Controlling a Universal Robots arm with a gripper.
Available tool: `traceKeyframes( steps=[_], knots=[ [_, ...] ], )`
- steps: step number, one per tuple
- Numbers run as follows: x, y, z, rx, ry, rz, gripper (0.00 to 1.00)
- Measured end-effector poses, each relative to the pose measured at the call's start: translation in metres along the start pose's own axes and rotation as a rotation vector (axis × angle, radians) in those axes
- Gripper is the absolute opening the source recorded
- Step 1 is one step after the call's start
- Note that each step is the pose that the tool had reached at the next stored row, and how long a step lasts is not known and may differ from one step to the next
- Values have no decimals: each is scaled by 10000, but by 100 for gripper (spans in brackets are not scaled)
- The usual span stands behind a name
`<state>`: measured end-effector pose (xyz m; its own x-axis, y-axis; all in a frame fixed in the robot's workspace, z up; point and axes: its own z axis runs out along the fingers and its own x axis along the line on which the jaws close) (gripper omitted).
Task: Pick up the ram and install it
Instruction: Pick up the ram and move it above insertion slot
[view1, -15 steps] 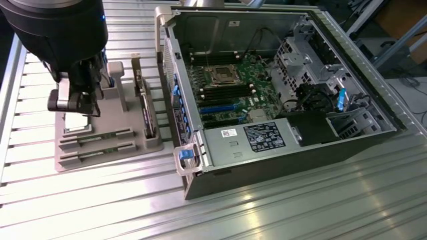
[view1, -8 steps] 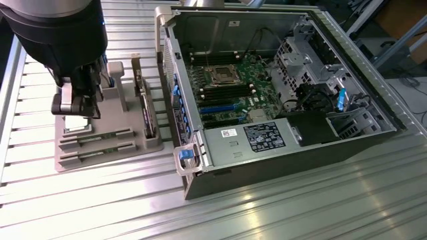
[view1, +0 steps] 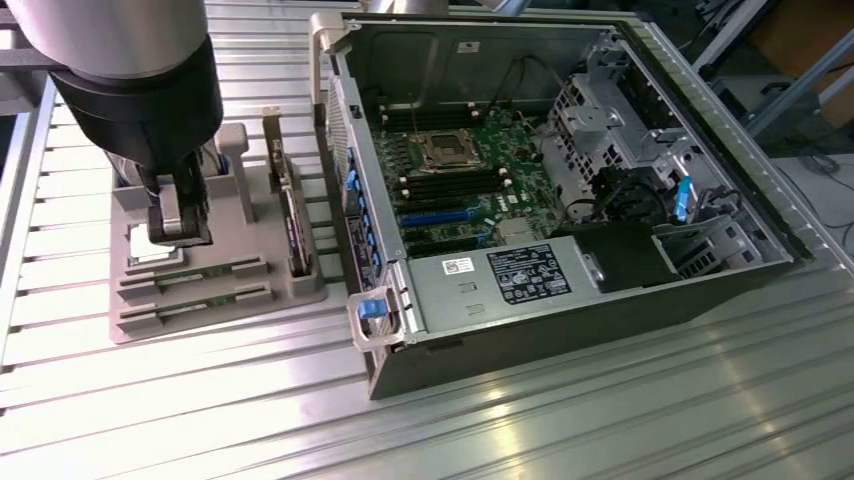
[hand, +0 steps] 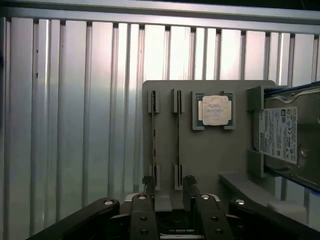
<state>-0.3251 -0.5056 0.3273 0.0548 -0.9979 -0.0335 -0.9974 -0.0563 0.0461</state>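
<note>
With its jaws apart and empty, the tool (hand: 168, 181) hangs over the grey holder (hand: 210, 155) on the counter (hand: 75, 125), where the two ram strips (hand: 178, 132) stand on edge just ahead of it, long axes parallel and crosswise to the jaws' closing line

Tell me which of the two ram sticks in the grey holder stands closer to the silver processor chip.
The inner ram stick, in the slot beside the processor chip; the outer ram stick stands one slot further off, along the holder's edge.
</note>
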Motion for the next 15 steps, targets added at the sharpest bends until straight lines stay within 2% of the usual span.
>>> traceKeyframes(
  steps=[2, 5, 8, 12, 15],
  knots=[
    [1, 6, 74, -14, 18, -387, 36],
    [3, 14, 156, -14, 19, -386, 36],
    [6, 19, 272, 5, -2, 168, 36],
    [4, 132, 419, 6, -3, 172, 36],
    [23, 148, 491, 2, 0, 172, 36]
  ],
)
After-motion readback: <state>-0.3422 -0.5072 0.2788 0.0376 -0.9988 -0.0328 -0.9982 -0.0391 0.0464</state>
